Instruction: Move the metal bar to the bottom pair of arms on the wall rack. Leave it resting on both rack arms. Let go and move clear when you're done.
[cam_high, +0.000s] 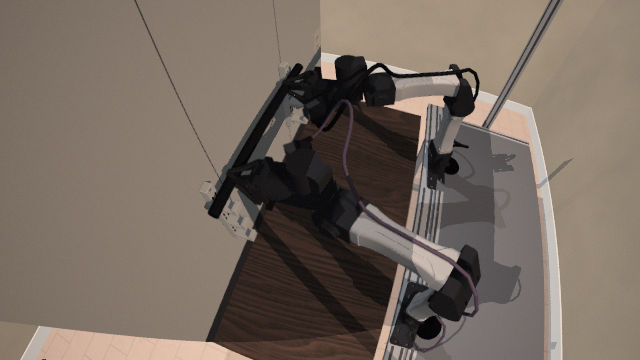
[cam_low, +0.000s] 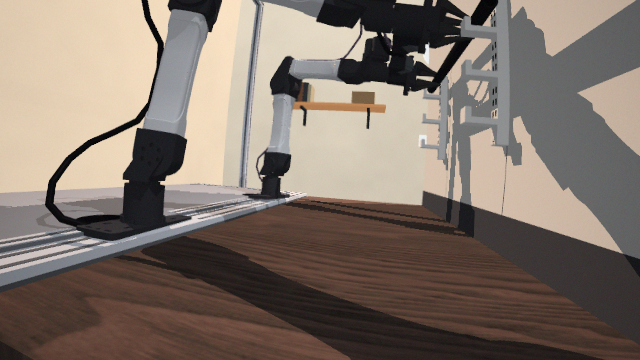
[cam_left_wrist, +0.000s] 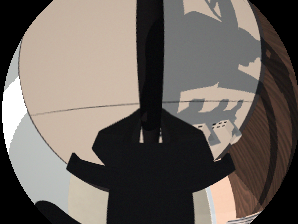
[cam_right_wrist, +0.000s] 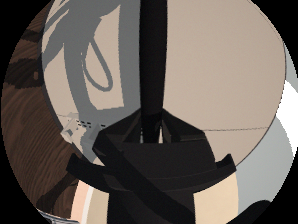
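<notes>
The black metal bar (cam_high: 262, 125) (cam_low: 455, 55) (cam_left_wrist: 150, 50) (cam_right_wrist: 153, 50) is off the table, lengthwise along the wall at about the top rack arms' height. My left gripper (cam_high: 233, 176) (cam_low: 433, 83) (cam_left_wrist: 150, 112) is shut on it near one end. My right gripper (cam_high: 291, 86) (cam_low: 464, 27) (cam_right_wrist: 151, 112) is shut on it toward the other end. The grey wall rack has two uprights, each with three arms. The bottom arms (cam_low: 477, 120) (cam_low: 431, 146) have nothing on them. Whether the bar touches the top arms is hidden. Its near end is outside the exterior view.
The rack's middle arms (cam_low: 477, 73) (cam_low: 431, 119) jut out between bar and bottom arms. The wall (cam_high: 100, 150) stands close behind the bar. The dark wooden table (cam_high: 300, 300) (cam_low: 300, 260) lies below. A purple cable (cam_high: 348, 150) loops from the left arm.
</notes>
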